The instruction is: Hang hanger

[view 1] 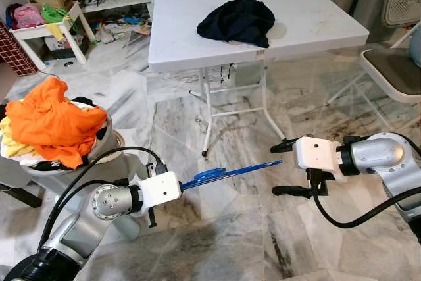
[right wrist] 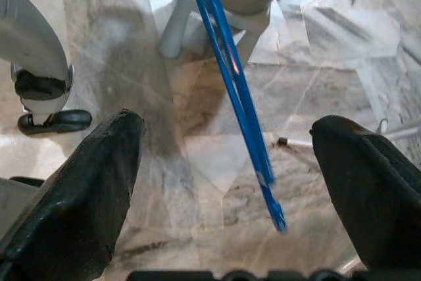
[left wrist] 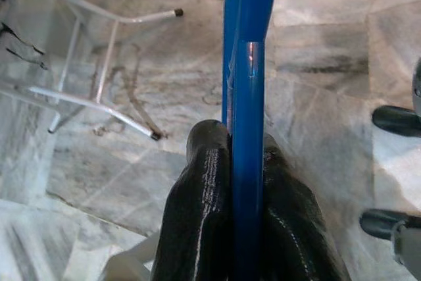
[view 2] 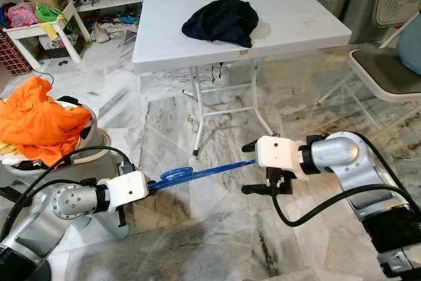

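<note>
A blue plastic hanger [view 1: 227, 173] is held level above the marble floor, its free end pointing toward my right arm. My left gripper [view 1: 186, 183] is shut on its near end; in the left wrist view the black fingers [left wrist: 204, 215] pinch the blue bar [left wrist: 248, 97]. My right gripper [view 1: 281, 168] stands open just beyond the hanger's tip, one finger above and one below the tip's height. In the right wrist view the hanger [right wrist: 237, 97] runs between the two spread fingers [right wrist: 85, 189] without touching either.
A white folding table [view 1: 309, 11] with a dark garment [view 1: 238, 20] stands straight ahead. A laundry basket [view 1: 105, 143] heaped with orange clothes [view 1: 56, 123] sits at my left. A folding chair [view 1: 395, 74] is at the right; a low cluttered shelf [view 1: 49, 31] at far left.
</note>
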